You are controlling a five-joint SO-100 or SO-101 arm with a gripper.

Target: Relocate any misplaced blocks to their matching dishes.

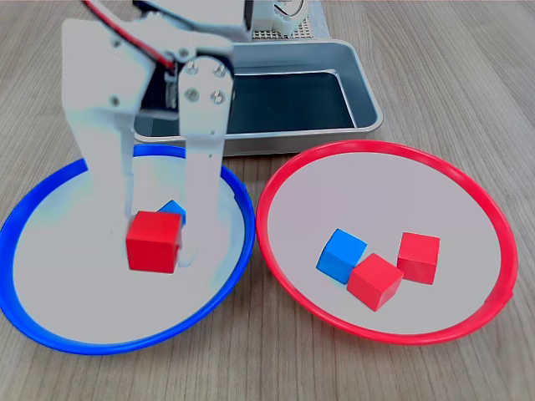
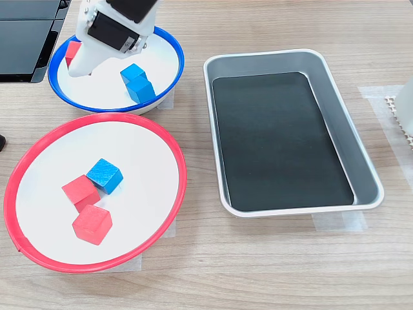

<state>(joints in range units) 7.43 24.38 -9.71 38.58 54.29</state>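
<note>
Red-rimmed dish (image 1: 468,196) (blue-rimmed dish (image 1: 33,209) beside) on a wood-grain table (image 1: 468,75).

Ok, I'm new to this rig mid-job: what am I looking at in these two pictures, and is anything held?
The white machine is a small robot arm; its end effector is the two-fingered tip. The first exterior view looks across two dishes towards the arm, with a grey tray behind. The second exterior view looks down from another side. On the wooden table the red-rimmed dish holds two red cubes and one blue cube. The blue-rimmed dish holds two blue cubes, with a lone red cube in the air above them. That cube is held between the fingers.
</note>
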